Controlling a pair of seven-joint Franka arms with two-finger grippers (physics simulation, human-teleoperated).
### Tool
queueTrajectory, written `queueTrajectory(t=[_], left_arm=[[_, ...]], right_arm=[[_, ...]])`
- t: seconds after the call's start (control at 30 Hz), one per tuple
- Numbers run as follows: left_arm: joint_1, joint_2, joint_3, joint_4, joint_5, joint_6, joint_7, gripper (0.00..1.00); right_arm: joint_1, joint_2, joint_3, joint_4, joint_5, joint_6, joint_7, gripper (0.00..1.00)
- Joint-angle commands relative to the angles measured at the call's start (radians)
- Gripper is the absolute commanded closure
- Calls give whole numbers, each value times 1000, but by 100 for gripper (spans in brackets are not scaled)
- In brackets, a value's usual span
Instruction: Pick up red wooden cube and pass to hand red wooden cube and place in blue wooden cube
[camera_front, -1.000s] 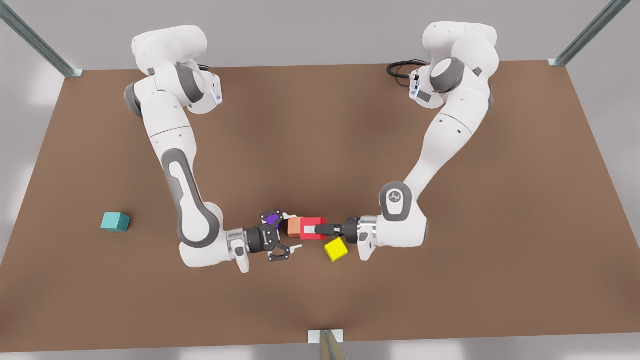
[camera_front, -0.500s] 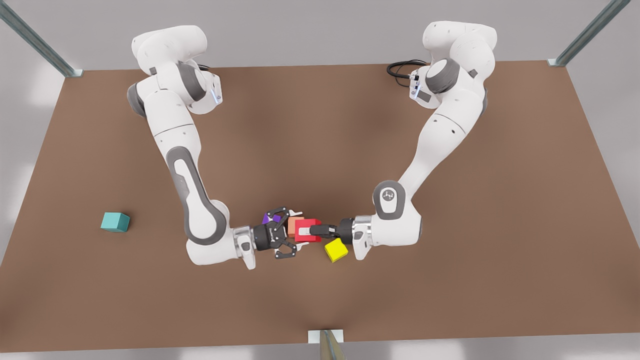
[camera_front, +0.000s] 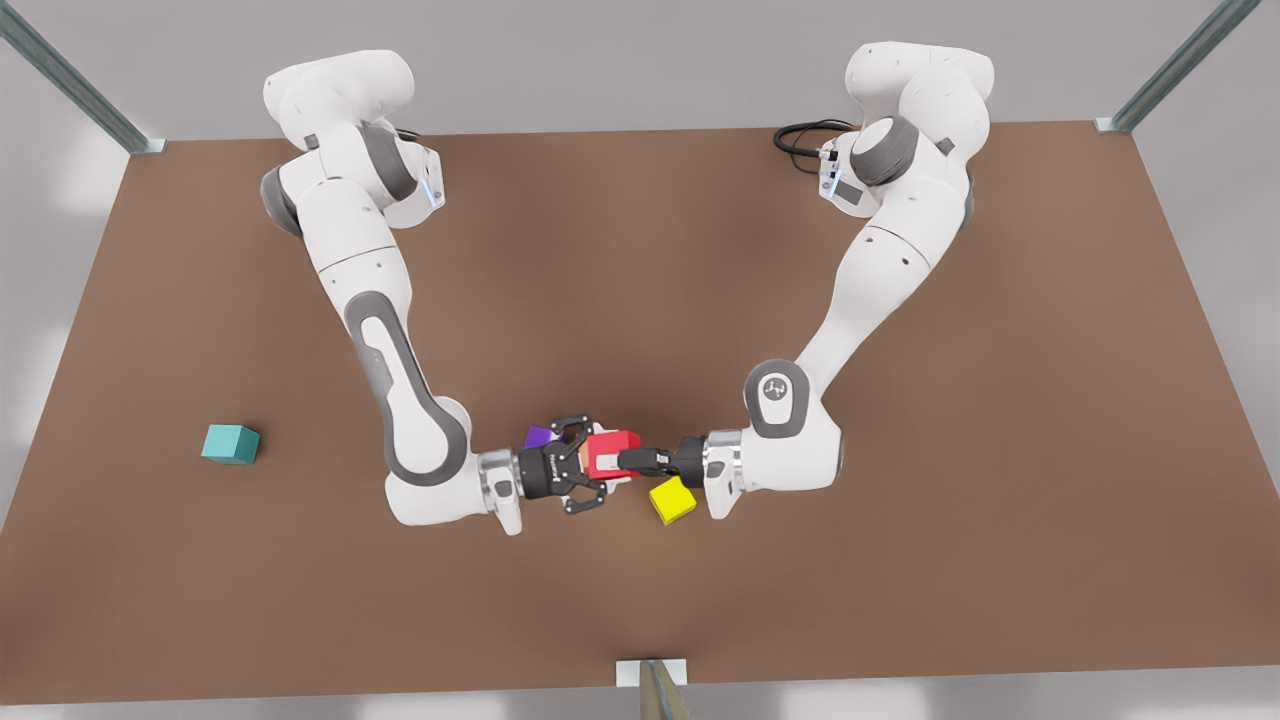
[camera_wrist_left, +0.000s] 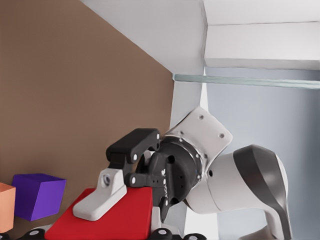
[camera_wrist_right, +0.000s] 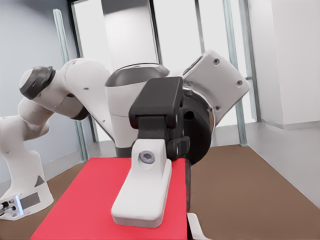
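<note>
Brown table (camera_front: 900, 560), toward its near edge: I see my left gripper (camera_front: 625, 462) clamped on the red cube (camera_front: 612, 445), and my right gripper (camera_front: 597, 460) facing it, fingers spread either side of that cube. The blue cube (camera_front: 230, 443) sits well apart, by the edge on the front view's left.

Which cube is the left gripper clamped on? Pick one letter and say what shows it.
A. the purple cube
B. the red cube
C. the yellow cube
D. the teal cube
B: the left gripper, on the front view's right, is shut on the red wooden cube, with one finger flat on its top face, while the right gripper sits at the cube's opposite side.
</note>
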Motion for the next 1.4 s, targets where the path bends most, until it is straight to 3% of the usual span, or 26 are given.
queueTrajectory(t=[0.0, 0.03, 0.07, 0.1, 0.27, 0.37, 0.43, 0.47, 0.57, 0.6, 0.67, 0.7, 0.73, 0.8, 0.87, 1.1, 1.23, 1.37], left_arm=[[-1, -2, -1, 0, -8, -2, 30, 35], [-1, -2, -1, 0, -8, -2, 30, 35], [-1, -2, -1, -1, -8, -2, 30, 26], [0, -4, -1, -1, -8, -2, 27, 0], [36, -14, -2, -7, 0, -18, -2, 0], [112, -36, -5, -10, 9, -149, -10, 0], [195, -57, -5, -18, 61, -268, -10, 0], [278, -83, 4, -20, 160, -440, -122, 0], [431, -272, 5, 7, 917, -979, -193, 0], [459, -319, 10, 7, 1064, -1016, -191, 0], [487, -364, 9, 7, 1167, -1058, -194, 0], [507, -381, 4, 7, 1167, -1088, -194, 0], [487, -497, 94, -88, 1150, -1012, -182, 0], [119, -867, 617, -529, 873, -724, -83, 0], [120, -847, 613, -440, 869, -891, -33, 0], [117, -810, 613, -435, 840, -887, -36, 0], [120, -810, 613, -435, 831, -876, -36, 0], [117, -807, 613, -437, 831, -876, -35, 0]], right_arm=[[2, -2, 1, 1, 1, 8, -29, 43], [2, -2, 1, 1, 1, 8, -29, 43], [2, -2, 1, 1, 1, 13, -29, 43], [3, -2, 1, 2, 1, 14, -27, 43], [3, -3, 0, 2, 0, 14, -27, 43], [-28, -9, -17, 2, -33, -3, -13, 42], [-113, -31, -34, 2, -292, -98, 10, 42], [-172, -57, -34, 2, -514, -161, 50, 42], [-271, -126, -42, 10, -1046, -288, 50, 42], [-276, -175, -52, 10, -1235, -308, 51, 42], [-275, -212, -148, 13, -1428, -306, 42, 42], [-275, -227, -184, 13, -1461, -306, 37, 42], [-278, -236, -230, 9, -1498, -305, 16, 42], [-291, -236, -333, -1, -1502, -253, -61, 42], [-351, -229, -335, -4, -1544, -199, -105, 42], [-429, -232, -335, -159, -1561, 31, -160, 42], [-439, -324, -336, -359, -1565, 167, -165, 41], [-451, -333, -341, -412, -1573, 203, -183, 41]])
